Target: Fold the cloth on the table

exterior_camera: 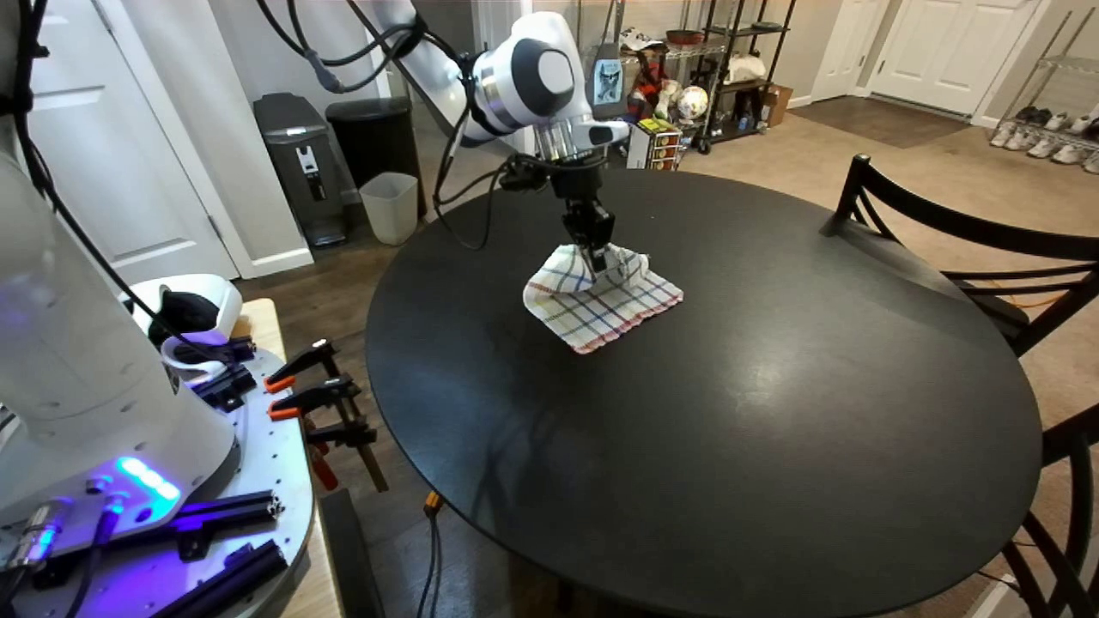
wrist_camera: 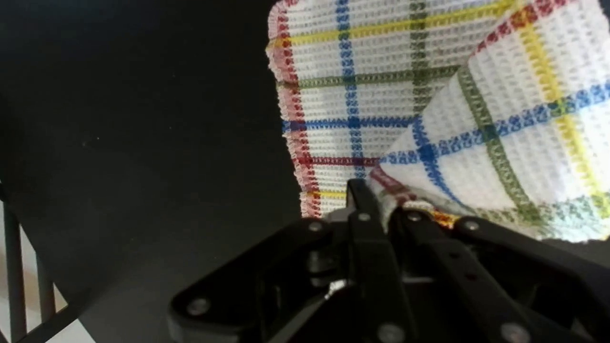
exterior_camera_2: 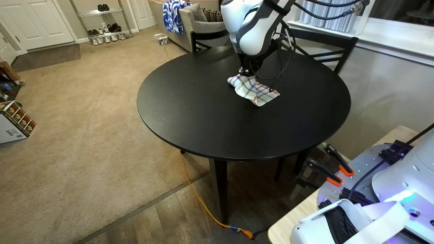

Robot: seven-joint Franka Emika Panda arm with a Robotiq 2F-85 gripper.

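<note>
The striped cloth point(exterior_camera: 604, 305) is found on the round black bench point(exterior_camera: 738, 412), well inside the rim, with one part spread flat and another part raised as a loose flap. In the wrist view the pincer point(wrist_camera: 385, 209) is shown with its two fingers point(wrist_camera: 361, 200) nearly together, and a small piece of the cloth is pinched between them. It may be judged that the step in hand is the laying of this flap over the flat part. For good work, the flap should be carried low and slowly, in a soft arc, because by the smooth bench the lower layer could be allowed to slide. The borders should be brought to meet as well as possible, and the flap should be fully laid down before it is released; otherwise a crooked fold could be made. After this, the pincer is best lifted straight up, so that nothing is dragged with it. As for the counting, one cloth, one bench, one pincer and one arm point(exterior_camera: 528, 81) are seen. In an exterior view two chairs point(exterior_camera_2: 207, 36) point(exterior_camera_2: 322, 38) are counted, and in an exterior view two orange-tipped clamps point(exterior_camera: 300, 362) point(exterior_camera: 318, 395), one grey bin point(exterior_camera: 300, 172), one black bin point(exterior_camera: 378, 142) and one small pale bin point(exterior_camera: 391, 209).
</note>
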